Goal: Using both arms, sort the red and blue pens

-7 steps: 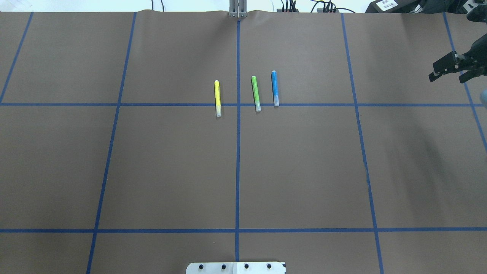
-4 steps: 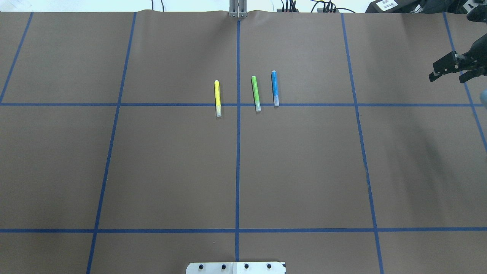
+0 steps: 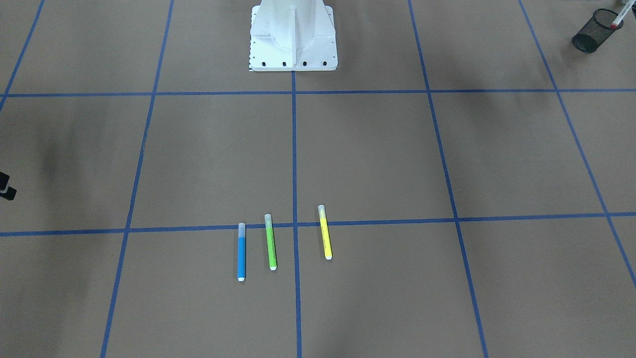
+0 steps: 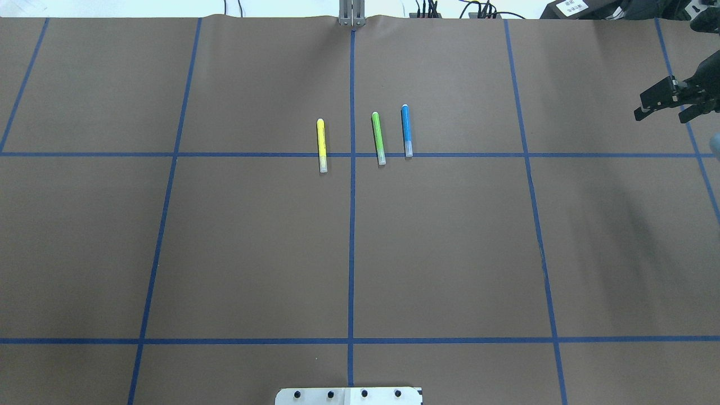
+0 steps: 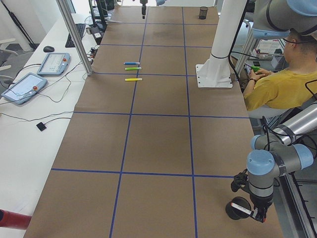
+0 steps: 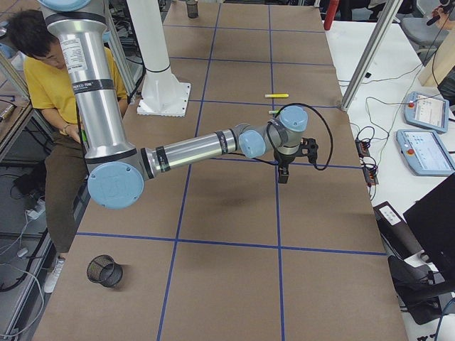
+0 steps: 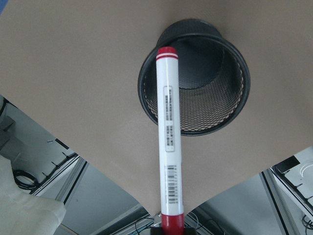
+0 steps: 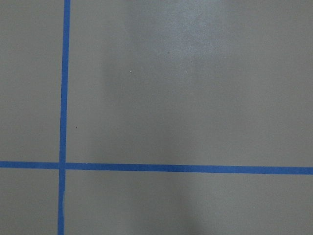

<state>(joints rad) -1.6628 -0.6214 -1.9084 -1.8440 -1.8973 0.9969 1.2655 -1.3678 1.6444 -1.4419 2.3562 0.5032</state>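
A table (image 4: 450,253) covered in brown paper was shown, divided into large squares by blue tape lines (image 4: 351,225). In the exterior left view, a white bench (image 5: 29,129) was seen along the left edge, with two teach pendants (image 5: 53,63) and loose cables laid on it. An aluminium post (image 5: 74,37) was fixed at its border. A seated person (image 5: 277,87) in a yellow shirt was seen at the right edge.

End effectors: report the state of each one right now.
Left end effector: closed, holding the red pen.
Right end effector: open, holding nothing.
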